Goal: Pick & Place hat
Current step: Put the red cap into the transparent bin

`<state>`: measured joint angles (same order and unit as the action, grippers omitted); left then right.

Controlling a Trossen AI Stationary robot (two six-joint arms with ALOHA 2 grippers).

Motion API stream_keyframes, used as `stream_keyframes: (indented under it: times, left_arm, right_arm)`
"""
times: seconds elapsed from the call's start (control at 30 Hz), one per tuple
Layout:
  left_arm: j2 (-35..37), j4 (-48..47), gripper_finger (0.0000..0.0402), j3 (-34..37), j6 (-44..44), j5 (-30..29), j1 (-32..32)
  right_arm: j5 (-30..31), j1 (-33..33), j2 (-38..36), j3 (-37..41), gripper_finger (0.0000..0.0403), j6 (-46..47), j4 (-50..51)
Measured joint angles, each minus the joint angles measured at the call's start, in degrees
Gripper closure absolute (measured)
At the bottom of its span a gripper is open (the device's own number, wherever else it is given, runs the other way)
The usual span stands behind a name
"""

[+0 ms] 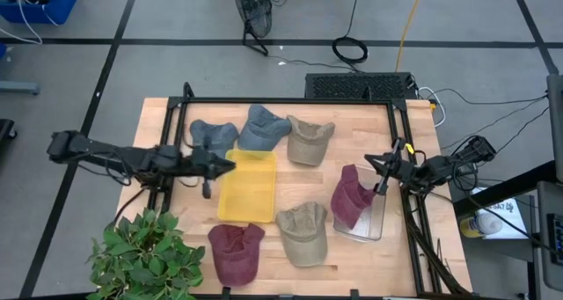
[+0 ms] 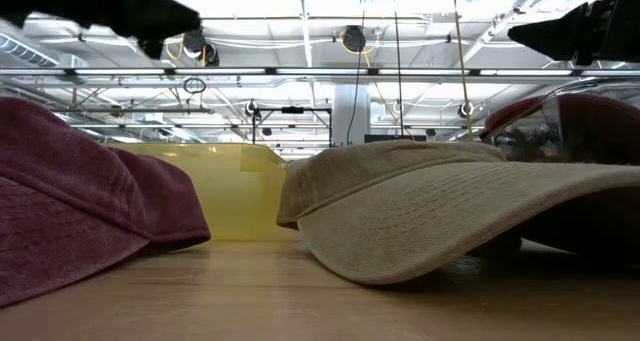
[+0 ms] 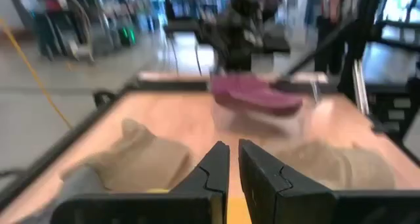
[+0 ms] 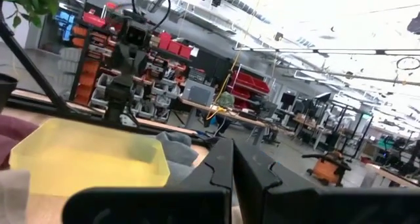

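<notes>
the left gripper (image 1: 230, 164) hangs with its fingers (image 3: 216, 168) slightly open and nothing between them, just over the left rim of the yellow bin (image 1: 249, 187) at mid worktop; the right gripper (image 1: 369, 162) hovers near the right edge, fingers (image 4: 220, 165) closed on nothing, beside the clear bin (image 1: 362, 219); my judgement is that a fresh pick is the step in hand, so the fingers should part before descending, come down on a crown rather than a flat brim, and pinch a fold of cloth, since soft fabric slips; outward from the left gripper, the blue-grey hat (image 1: 212, 135) lies just toward the far edge, a second blue hat (image 1: 263, 127) next to it, then the tan hat (image 1: 309, 140); the maroon hat (image 1: 350, 197) already drapes over the clear bin's rim, just beside the right gripper; toward the near edge lie another tan hat (image 1: 303, 232) and a dark red hat (image 1: 235, 251), well apart from both grippers; a plant (image 1: 145, 256) fills the near left corner
</notes>
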<state>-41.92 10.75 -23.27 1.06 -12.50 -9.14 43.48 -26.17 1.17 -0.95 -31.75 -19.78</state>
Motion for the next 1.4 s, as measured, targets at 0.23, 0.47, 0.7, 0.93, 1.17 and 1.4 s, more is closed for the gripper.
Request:
stream_keyframes:
  times: [0.23, 0.47, 0.7, 0.93, 1.17, 1.4]
  left_arm:
    - [-18.1, -17.8, 0.036, -15.9, 6.7, -1.0, -6.4]
    - [-32.3, -26.1, 0.036, -25.0, 10.9, -11.7, -14.6]
    - [-41.3, -35.6, 0.0342, -30.6, 24.0, -12.0, -19.1]
    - [-45.3, -37.2, 0.0241, -33.6, 31.0, -3.9, -21.3]
    - [-47.5, -36.8, 0.017, -34.4, 35.1, 4.5, -23.3]
    - [-47.8, -35.9, 0.016, -34.4, 40.4, 6.8, -26.1]
  right_arm:
    - [0.0, 0.0, 0.0, 0.1, 0.0403, -2.0, -3.3]
    - [-0.2, 0.0, 0.0, 0.1, 0.0403, -1.7, -4.8]
    - [-0.2, 0.0, 0.0, 0.1, 0.0403, -1.3, -5.3]
    - [-0.2, 0.0, 0.0, 0.1, 0.0403, 1.1, -5.2]
    - [-0.2, 0.0, 0.0, 0.1, 0.0403, 2.9, -5.0]
    - [-0.2, 0.0, 0.0, 0.1, 0.0403, 3.9, -3.9]
